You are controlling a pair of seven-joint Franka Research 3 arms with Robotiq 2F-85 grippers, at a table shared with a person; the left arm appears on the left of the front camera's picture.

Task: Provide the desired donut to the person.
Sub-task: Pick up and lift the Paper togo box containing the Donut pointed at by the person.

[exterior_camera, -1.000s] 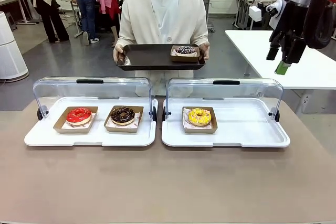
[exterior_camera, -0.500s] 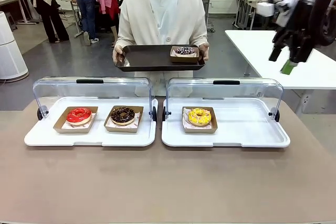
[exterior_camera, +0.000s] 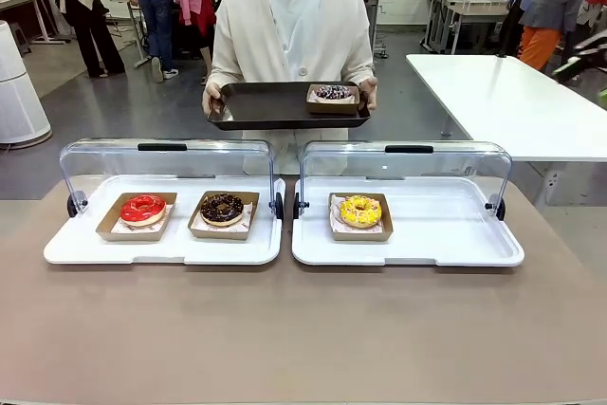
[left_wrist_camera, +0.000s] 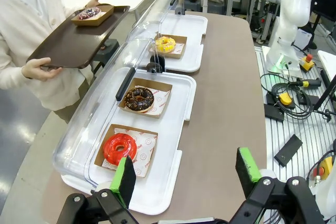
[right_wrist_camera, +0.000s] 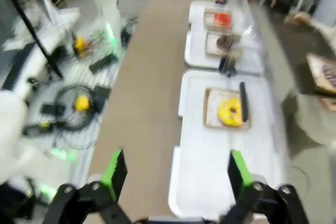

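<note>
Whereas a second ago the right arm hung high at the right of the front view with its green pads pointing down, it has since swung off toward that edge, where just a dark sliver and a speck of green remain. Nothing else has shifted: the person (exterior_camera: 292, 26) holds the dark tray (exterior_camera: 266, 106) level at the far side of the table (exterior_camera: 303, 329) as before, and the sprinkled donut (exterior_camera: 333, 92) sits in its cardboard boat at the same end of the tray, by the person's hand.

The red donut (exterior_camera: 142, 208) and chocolate donut (exterior_camera: 222, 207) lie side by side in the left display case (exterior_camera: 161, 244), and the yellow donut (exterior_camera: 360, 210) lies in the right display case (exterior_camera: 455, 234), both clear lids raised.

From the left wrist, the left fingers (left_wrist_camera: 125, 181) stand spread wide with nothing between them, above the near end of the left case. The red donut is just past one pad, while the sprinkled donut is well apart, far ahead at the upper left on the tray.

From the right wrist, in a blurred picture, the right fingers (right_wrist_camera: 115, 170) are likewise released and empty above the right case. The yellow donut lies ahead of them, and the sprinkled donut's boat sits well apart at the right edge.
</note>
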